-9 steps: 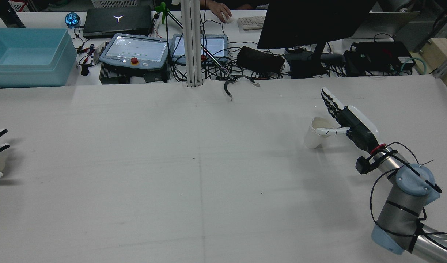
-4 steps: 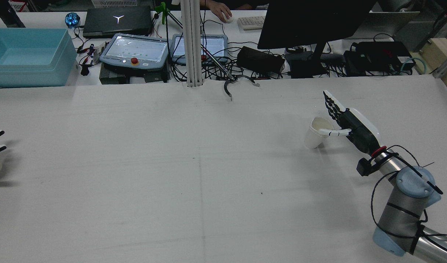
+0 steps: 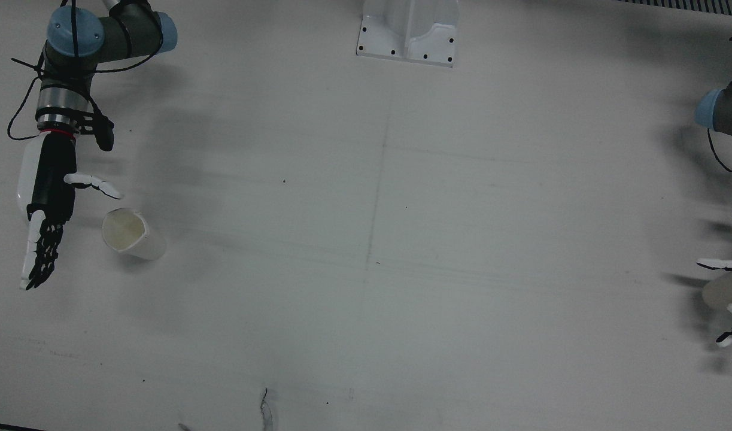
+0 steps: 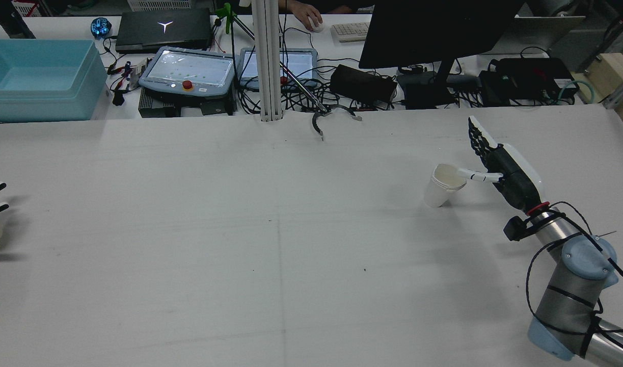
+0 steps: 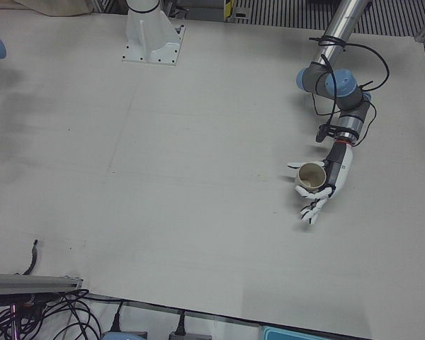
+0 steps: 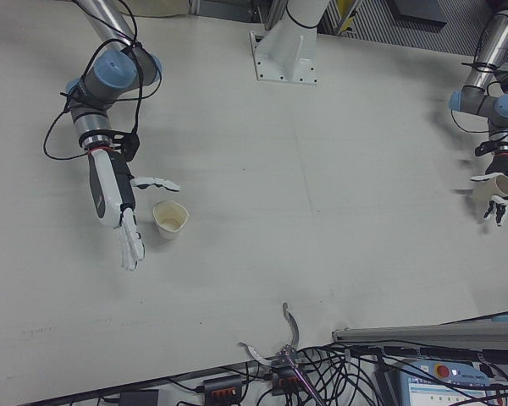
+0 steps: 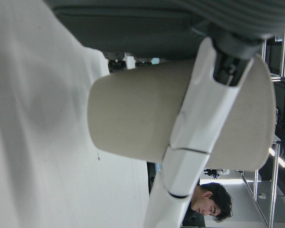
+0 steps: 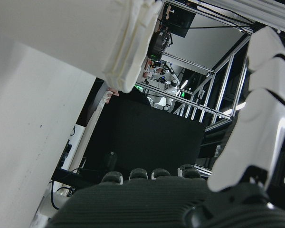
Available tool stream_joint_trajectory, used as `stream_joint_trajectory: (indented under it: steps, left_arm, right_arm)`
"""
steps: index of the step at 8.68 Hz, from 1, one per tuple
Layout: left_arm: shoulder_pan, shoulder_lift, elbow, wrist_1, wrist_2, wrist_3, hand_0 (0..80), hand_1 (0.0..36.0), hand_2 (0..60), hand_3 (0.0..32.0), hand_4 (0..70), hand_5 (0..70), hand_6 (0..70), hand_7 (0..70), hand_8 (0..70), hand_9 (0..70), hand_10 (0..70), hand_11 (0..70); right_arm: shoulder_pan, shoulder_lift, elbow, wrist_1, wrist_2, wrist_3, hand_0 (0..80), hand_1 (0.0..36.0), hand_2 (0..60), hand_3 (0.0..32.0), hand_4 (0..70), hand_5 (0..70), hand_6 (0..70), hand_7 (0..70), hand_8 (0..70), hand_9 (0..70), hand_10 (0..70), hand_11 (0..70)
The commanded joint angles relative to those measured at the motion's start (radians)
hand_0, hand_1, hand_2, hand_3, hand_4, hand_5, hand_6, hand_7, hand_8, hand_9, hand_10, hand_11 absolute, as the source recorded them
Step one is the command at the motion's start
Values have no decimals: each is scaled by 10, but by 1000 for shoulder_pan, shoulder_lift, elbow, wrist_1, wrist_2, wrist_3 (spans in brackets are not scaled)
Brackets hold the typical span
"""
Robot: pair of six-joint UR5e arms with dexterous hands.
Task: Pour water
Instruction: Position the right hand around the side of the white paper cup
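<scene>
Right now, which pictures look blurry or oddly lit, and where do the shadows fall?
Left hand view: the cup and a finger fill the frame, soft-edged from closeness. Right hand view: dark backdrop, bright white cup wall. Front view: soft grey shadows beside the right hand on the table.

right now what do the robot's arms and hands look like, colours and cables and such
Both arms are grey and silver tubes with pale blue joint caps, and loose black cables loop along them. The right hand has a white shell, a black palm and white fingers with black undersides; a red ring marks its wrist, with a small black box beside it. The left hand looks the same.
</scene>
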Motion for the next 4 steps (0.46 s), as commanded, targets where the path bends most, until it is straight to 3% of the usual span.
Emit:
stream_joint_trajectory:
  steps: [1,4]
  left_arm:
    - [-1,6,-2,-3,0,0,800,360,0,0,700,700,162,115,76,40,113,198]
    - [0,8,-4,-3,0,0,800,360,0,0,700,700,159,114,74,38,112,197]
  right_arm:
    - [-2,-23,-6,118,89,-109,469,178,178,46,0,36,0,0,0,0,0,0]
    - [-44,6,-20,119,96,-204,471,185,196,70,0,40,0,0,0,0,0,0]
